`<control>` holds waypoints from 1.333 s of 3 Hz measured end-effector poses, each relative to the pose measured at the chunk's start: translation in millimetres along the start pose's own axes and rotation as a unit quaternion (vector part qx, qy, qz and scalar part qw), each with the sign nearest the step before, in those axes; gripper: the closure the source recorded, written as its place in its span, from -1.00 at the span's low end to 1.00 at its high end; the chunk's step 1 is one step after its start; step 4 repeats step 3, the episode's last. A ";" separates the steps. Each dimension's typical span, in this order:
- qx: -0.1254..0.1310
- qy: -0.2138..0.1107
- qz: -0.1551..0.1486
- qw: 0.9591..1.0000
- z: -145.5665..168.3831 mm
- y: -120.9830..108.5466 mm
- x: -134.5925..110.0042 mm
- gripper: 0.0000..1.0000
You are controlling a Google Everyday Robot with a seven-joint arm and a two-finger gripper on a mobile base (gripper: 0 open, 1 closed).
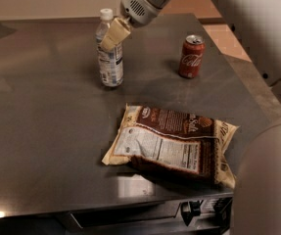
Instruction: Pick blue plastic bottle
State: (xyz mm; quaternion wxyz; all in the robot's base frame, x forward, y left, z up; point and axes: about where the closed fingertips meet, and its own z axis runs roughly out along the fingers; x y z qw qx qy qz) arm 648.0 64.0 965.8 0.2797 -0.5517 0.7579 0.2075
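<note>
blue plastic bottle [110, 67]: upright on the table [42, 111], far-left part of the top, white cap on, label towards the camera. Base looks planted on the surface; I see no sign of lift.

gripper [112, 36]: at the bottle's shoulder, just under the cap, coming in at a slant from upper right. It overlaps the front of the bottle's upper part. Can't tell if it's open or clamped on the bottle, since the far side of the contact is hidden.

Step in hand, my read: securing the grasp ahead of the lift. To do it well:
- centre the bottle in the gripper before closing
- take it on the body below the shoulder, not at the cap; a high hold on a tall, light bottle will likely tip it
- squeeze moderately; thin plastic flexes and can squirt out
- lift straight up, no sideways drag, until the base clears the table

Neighbours: red Coca-Cola can [191, 57] upright, well apart to the right of the bottle. Snack bag [172, 143] lies flat, nearer the camera and to the right, also apart. Neither should block a vertical lift.

Counts: 1 bottle, 1 can, 1 bag, 1 gripper.
</note>
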 end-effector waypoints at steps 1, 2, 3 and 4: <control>-0.024 -0.018 -0.006 1.000 -34.6 5.2 -0.1 1.00; -0.022 -0.033 -0.039 0.998 -86.7 2.5 -3.9 1.00; -0.021 -0.034 -0.039 0.998 -85.9 2.1 -4.6 1.00; -0.021 -0.034 -0.039 0.998 -85.9 2.1 -4.6 1.00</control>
